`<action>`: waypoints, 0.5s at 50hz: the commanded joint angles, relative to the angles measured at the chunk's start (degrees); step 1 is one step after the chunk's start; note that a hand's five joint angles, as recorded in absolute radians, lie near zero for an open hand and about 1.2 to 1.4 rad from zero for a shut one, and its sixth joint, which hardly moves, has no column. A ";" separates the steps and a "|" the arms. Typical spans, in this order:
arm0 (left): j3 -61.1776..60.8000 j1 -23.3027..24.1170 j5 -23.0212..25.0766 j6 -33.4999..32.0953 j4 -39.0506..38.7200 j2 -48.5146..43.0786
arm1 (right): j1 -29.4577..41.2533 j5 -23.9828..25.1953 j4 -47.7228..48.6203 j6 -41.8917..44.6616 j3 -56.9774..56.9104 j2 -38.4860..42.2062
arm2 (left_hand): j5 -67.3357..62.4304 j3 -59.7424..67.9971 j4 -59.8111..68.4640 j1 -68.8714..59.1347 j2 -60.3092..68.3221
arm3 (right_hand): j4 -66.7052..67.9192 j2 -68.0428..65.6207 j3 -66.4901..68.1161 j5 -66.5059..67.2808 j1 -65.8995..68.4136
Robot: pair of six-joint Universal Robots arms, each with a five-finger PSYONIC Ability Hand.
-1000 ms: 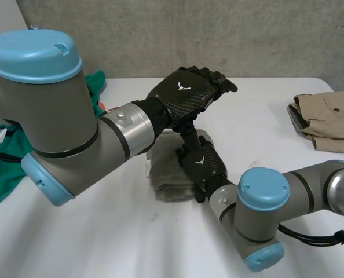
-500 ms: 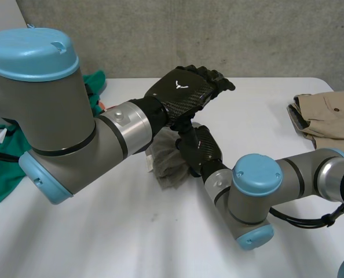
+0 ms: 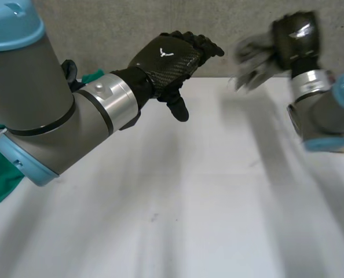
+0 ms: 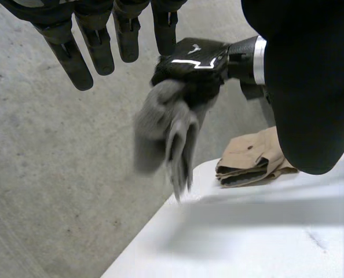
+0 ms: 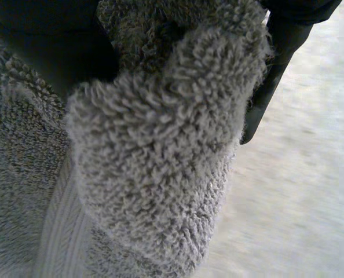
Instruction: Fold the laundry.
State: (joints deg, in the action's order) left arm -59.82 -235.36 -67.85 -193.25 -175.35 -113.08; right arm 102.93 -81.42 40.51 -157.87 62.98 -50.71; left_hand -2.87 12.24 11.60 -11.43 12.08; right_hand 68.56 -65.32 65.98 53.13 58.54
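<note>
Head view: the right hand [image 3: 296,36] is high above the far right part of the desk [image 3: 207,191], clutching a grey towel [image 3: 254,58] that bunches out beside it, clear of the surface. The left hand [image 3: 169,58] hovers over the far left-middle of the desk, back upward, thumb pointing down, holding nothing. A green cloth [image 3: 1,179] lies at the desk's left edge, behind the left arm.

Left wrist view: its own fingers [image 4: 73,61] are straight and spread, with nothing between them. Beyond their tips the right hand is clamped on the top of the towel, which hangs down in loose folds. Below and beyond it a folded tan garment [image 4: 250,162] lies on the desk near the far edge, well apart from the towel.

Right wrist view: thick terry loops of the towel bulge against the palm, and a dark finger [image 5: 276,52] wraps round the bundle's side.
</note>
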 commanded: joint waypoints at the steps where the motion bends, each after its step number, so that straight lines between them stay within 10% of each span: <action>1: -0.56 -0.01 0.00 -0.02 0.00 0.50 | -13.69 5.91 4.14 -4.02 -7.68 7.80 | 2.49 -1.86 -1.22 1.04 -1.70 | 11.44 -14.68 14.02 16.87 21.46; 18: -2.76 0.61 0.00 -0.20 0.00 -0.21 | -31.30 24.12 4.05 -4.38 -11.05 26.55 | 2.32 -1.69 -1.05 0.88 -1.53 | 11.44 -14.68 14.02 16.87 21.46; 22: -2.76 0.69 0.00 -0.20 0.00 -0.21 | -32.44 24.56 3.79 -4.47 -6.65 22.42 | 2.16 -1.52 -0.89 0.71 -1.36 | -55.15 51.92 -52.57 -49.73 -45.13; 25: -2.76 0.69 0.00 -0.11 0.09 -0.03 | -33.67 24.47 2.65 -4.47 -2.35 17.59 | 2.16 -1.52 -0.89 0.71 -1.36 | -58.56 55.32 -55.98 -53.13 -48.54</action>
State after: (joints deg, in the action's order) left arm -62.58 -234.74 -67.85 -193.40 -175.32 -113.28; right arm 70.89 -57.01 44.35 -162.31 53.62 -25.73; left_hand -2.87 12.24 11.60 -11.43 12.08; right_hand 26.80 -23.32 25.71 14.77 20.63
